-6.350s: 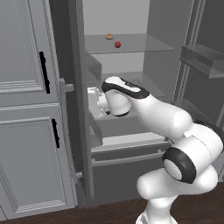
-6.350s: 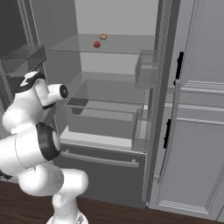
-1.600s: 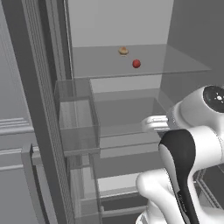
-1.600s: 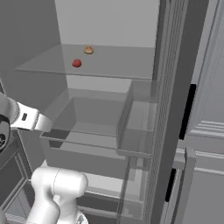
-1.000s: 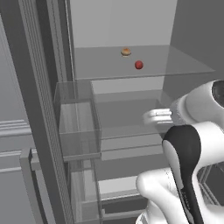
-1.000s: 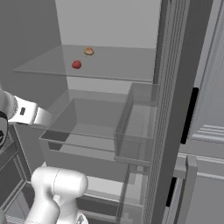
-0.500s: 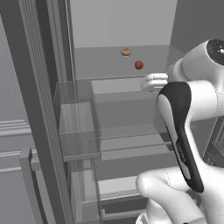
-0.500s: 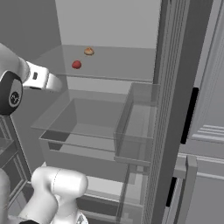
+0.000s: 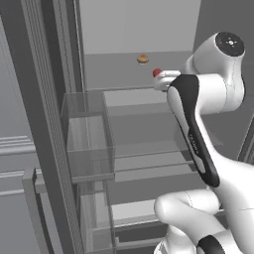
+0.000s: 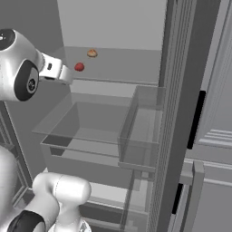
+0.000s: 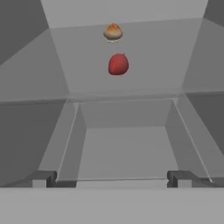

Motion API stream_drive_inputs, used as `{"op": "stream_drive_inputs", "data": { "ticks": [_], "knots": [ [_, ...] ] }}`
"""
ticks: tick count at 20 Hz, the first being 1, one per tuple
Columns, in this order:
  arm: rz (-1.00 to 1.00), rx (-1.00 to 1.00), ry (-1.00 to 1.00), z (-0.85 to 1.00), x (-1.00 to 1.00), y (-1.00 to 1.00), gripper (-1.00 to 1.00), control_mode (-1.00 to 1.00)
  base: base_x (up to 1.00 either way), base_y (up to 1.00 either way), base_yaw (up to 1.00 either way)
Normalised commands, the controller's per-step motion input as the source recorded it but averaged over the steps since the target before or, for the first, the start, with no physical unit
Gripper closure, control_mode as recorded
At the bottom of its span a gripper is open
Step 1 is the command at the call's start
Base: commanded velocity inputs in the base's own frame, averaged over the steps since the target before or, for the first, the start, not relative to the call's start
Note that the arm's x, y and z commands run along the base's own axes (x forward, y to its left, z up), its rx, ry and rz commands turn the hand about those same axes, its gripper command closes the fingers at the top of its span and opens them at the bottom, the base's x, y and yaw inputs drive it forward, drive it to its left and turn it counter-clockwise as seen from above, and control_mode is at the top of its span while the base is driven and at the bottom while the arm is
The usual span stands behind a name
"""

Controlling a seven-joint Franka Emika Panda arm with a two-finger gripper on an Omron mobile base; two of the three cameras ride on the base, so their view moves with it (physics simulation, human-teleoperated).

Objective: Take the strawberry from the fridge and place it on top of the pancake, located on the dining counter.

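Observation:
The strawberry (image 11: 118,64) is a small dark-red berry lying on the upper glass shelf of the open fridge (image 9: 139,30). It also appears in the base views (image 9: 157,72) (image 10: 79,67). My gripper (image 11: 113,179) is open and empty, its two dark fingertips (image 11: 43,178) spread wide. It points at the berry from the shelf's front edge, still short of it. In the base views the gripper (image 9: 161,81) (image 10: 68,77) hovers close beside the berry at shelf height. The pancake and the dining counter are out of view.
A small tan-orange roundish item (image 11: 113,32) (image 9: 143,59) (image 10: 92,53) lies just behind the strawberry. Below the shelf are a clear drawer (image 10: 81,122) and lower shelves. Clear door bins (image 9: 87,134) (image 10: 142,131) stand at the sides. Grey cabinets (image 10: 217,113) flank the fridge.
My arm has lifted the hand from the lower shelf level up to the upper shelf, close to the strawberry. The jaws stayed open and the berry has not moved.

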Motion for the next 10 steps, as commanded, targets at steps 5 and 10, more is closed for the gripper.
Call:
{"op": "stream_drive_inputs", "data": {
  "ticks": [5, 10],
  "knots": [
    [0.00, 0.00, 0.00, 0.00, 0.32, -0.20, -1.00, -1.00, 0.00, 0.00, 0.00],
    [0.00, 0.00, 0.00, 0.00, 0.32, -0.06, -1.00, -1.00, 0.00, 0.00, 0.00]
  ]
}}
